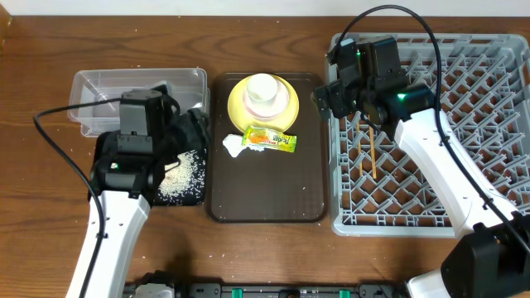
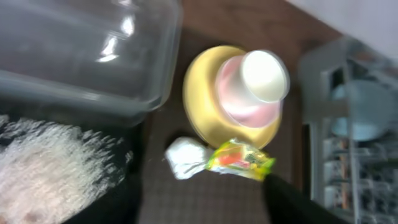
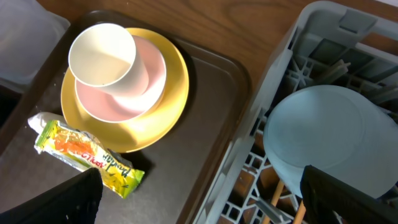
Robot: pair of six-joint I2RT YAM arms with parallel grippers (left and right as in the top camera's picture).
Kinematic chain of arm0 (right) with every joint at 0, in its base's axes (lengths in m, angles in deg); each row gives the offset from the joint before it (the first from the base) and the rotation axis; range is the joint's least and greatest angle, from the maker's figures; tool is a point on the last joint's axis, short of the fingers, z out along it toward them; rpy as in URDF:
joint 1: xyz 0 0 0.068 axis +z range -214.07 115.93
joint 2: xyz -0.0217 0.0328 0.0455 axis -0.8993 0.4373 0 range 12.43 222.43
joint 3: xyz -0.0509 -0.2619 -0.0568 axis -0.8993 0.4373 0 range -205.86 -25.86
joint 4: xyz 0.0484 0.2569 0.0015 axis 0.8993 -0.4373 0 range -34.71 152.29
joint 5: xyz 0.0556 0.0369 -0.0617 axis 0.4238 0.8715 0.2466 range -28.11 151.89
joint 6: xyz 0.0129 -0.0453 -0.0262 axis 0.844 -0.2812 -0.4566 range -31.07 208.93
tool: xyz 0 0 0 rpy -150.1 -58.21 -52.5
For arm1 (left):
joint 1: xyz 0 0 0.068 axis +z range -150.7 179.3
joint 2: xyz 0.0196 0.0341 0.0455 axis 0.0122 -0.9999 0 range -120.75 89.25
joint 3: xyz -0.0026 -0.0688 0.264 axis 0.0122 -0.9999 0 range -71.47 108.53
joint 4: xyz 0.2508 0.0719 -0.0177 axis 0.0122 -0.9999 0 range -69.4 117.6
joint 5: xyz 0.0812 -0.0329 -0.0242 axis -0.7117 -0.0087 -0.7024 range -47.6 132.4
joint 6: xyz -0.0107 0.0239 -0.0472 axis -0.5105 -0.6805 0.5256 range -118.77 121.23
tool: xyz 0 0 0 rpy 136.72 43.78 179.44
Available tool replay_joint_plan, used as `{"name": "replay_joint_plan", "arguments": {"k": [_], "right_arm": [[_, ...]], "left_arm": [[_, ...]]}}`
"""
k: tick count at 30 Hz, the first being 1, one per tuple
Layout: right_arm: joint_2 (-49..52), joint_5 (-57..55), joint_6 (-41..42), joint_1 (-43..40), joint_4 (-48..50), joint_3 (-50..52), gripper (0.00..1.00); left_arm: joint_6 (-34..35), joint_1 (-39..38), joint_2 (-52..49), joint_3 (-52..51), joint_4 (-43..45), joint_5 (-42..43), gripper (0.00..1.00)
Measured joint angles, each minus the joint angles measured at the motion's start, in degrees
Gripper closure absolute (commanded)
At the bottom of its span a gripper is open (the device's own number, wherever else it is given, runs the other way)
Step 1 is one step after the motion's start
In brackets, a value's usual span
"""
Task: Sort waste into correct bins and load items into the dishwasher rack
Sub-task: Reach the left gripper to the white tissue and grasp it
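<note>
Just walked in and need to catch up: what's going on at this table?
Two robot arms are clearing a meal. Loose white rice lies in the shallow black tray; the light blue bowl and thin wooden chopsticks sit in the grey plastic dishwasher rack. The right tool hangs open above that bowl, empty. The left tool, partly open, points at the stacked yellow plate, pale bowl and white cup on the brown tray, beside the yellow-green snack wrapper and crumpled white tissue.
</note>
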Motion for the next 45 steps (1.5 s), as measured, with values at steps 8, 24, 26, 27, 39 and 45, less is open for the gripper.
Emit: {"name": "replay_joint_plan", "arguments": {"k": [8,24,26,27,39,45], "right_arm": [[0.0,-0.2,0.0,0.0,0.0,0.0,0.01],[0.0,-0.2,0.0,0.0,0.0,0.0,0.01],[0.0,-0.2,0.0,0.0,0.0,0.0,0.01],[0.0,-0.2,0.0,0.0,0.0,0.0,0.01],[0.0,-0.2,0.0,0.0,0.0,0.0,0.01],[0.0,-0.2,0.0,0.0,0.0,0.0,0.01]], "left_arm": [[1.9,-3.6,-8.3,9.9,-8.5,2.8,0.56],[-1.7,-13.7,-40.5,43.0,-20.6,-5.2,0.55],[-1.7,-14.4,-43.2,43.0,-19.2,-6.0,0.56],[-1.7,-14.7,-44.6,43.0,-18.5,-6.3,0.60],[-2.2,-14.7,-49.6,43.0,-15.8,-7.9,0.63],[-2.5,-14.7,-49.6,43.1,-19.8,-11.1,0.67]]}}
